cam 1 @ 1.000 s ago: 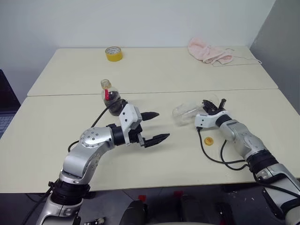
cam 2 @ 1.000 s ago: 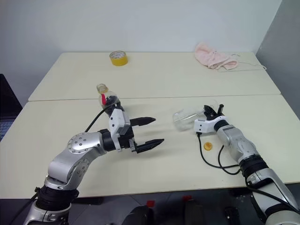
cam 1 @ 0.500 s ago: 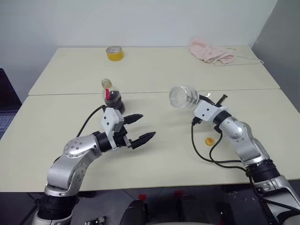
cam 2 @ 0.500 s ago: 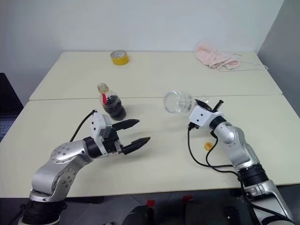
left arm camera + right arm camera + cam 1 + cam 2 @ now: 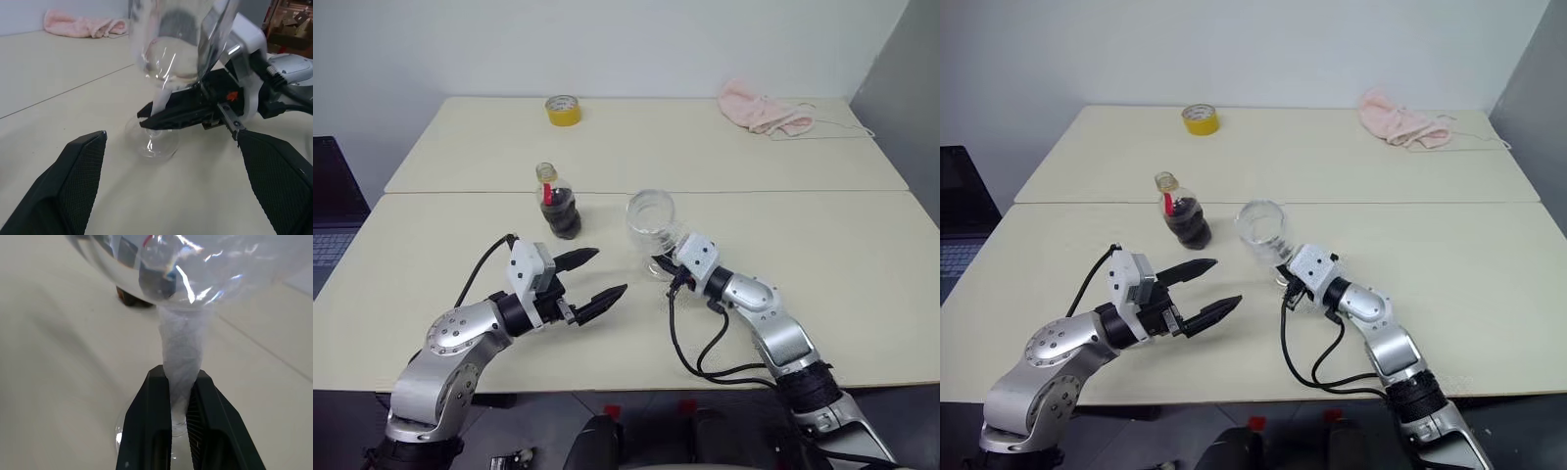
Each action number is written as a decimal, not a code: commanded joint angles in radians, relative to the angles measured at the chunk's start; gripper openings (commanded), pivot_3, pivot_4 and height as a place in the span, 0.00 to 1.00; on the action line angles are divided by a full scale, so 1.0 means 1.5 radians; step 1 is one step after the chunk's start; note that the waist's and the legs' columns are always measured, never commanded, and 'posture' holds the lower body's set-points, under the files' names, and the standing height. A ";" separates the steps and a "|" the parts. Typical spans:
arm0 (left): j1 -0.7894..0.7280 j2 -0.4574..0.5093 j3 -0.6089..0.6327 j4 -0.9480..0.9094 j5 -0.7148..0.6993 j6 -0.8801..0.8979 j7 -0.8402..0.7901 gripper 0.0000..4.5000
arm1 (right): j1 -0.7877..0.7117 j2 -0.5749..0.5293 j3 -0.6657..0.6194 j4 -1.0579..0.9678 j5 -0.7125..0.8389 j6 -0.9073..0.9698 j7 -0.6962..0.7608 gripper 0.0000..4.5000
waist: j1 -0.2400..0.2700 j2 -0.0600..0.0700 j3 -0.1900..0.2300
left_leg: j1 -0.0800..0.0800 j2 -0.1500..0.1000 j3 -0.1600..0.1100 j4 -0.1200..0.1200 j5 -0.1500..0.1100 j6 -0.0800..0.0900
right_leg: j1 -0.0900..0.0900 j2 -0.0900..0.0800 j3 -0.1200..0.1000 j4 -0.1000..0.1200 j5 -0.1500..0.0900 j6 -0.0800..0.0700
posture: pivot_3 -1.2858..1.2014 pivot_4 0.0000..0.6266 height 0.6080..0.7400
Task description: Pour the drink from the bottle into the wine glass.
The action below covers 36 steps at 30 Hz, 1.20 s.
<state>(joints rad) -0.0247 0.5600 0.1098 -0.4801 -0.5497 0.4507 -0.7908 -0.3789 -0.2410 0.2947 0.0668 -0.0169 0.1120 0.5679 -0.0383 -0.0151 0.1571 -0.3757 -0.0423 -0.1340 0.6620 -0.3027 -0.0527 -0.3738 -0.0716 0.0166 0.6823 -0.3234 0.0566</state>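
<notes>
**Glass upright in right grip, pour not begun**

Table [image 5: 822, 245]: cloth [image 5: 759, 106] and tape [image 5: 563, 109] far off, past both grippers. Right gripper [image 5: 178, 428] clamped narrow on the glass [image 5: 651, 220] stem, glass upright, foot at or just above the table, can't tell which. Bowl clear, empty. Left gripper [image 5: 597, 274] jaws wide, holding nothing, pointing toward the glass; bottle [image 5: 558, 201] stands just beyond its fingertips, apart from them, left of the glass. Bottle squat, clear, drink [image 5: 563, 215] dark, filling the lower body, red mark at the neck, mouth looks uncapped. Left: grasp bottle, lift, tip over bowl.
</notes>
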 commanded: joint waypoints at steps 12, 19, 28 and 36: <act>0.001 0.010 0.018 -0.017 -0.010 -0.015 0.005 1.00 | -0.073 0.040 -0.027 0.162 0.018 -0.110 0.022 0.04 | -0.008 0.000 0.000 | 0.001 0.000 0.000 -0.001 0.000 0.000 | 0.000 0.000 0.000 0.000 0.000 0.000 | 0.52 0.24 1.00; -0.004 0.015 0.014 -0.014 -0.003 -0.021 0.000 1.00 | -0.099 0.044 -0.026 0.200 0.021 -0.110 0.039 0.04 | -0.011 0.000 0.000 | 0.001 0.001 0.000 -0.001 0.000 0.000 | 0.000 0.000 0.000 0.000 0.000 0.000 | 0.52 0.24 1.00; -0.009 0.016 0.007 0.002 0.004 -0.033 -0.009 1.00 | -0.104 0.042 -0.035 0.203 0.024 -0.111 0.042 0.64 | -0.011 0.000 0.000 | 0.001 0.000 0.000 -0.001 0.000 0.000 | 0.000 0.000 0.000 0.000 0.000 0.000 | 0.52 0.24 1.00; -0.007 0.017 0.005 0.004 0.006 -0.040 -0.009 1.00 | -0.100 0.041 -0.038 0.192 0.022 -0.113 0.036 1.00 | -0.011 0.000 0.000 | 0.001 0.000 0.000 -0.001 0.000 0.000 | 0.000 0.000 0.000 0.000 0.000 0.000 | 0.52 0.24 1.00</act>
<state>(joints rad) -0.0295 0.5745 0.1139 -0.4597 -0.5426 0.4089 -0.7987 -0.5234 -0.1802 0.2553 0.3961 0.0148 -0.0450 0.6277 -0.0543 -0.0147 0.1573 -0.3741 -0.0417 -0.1337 0.6608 -0.3027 -0.0528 -0.3735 -0.0712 0.0169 0.6827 -0.3234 0.0566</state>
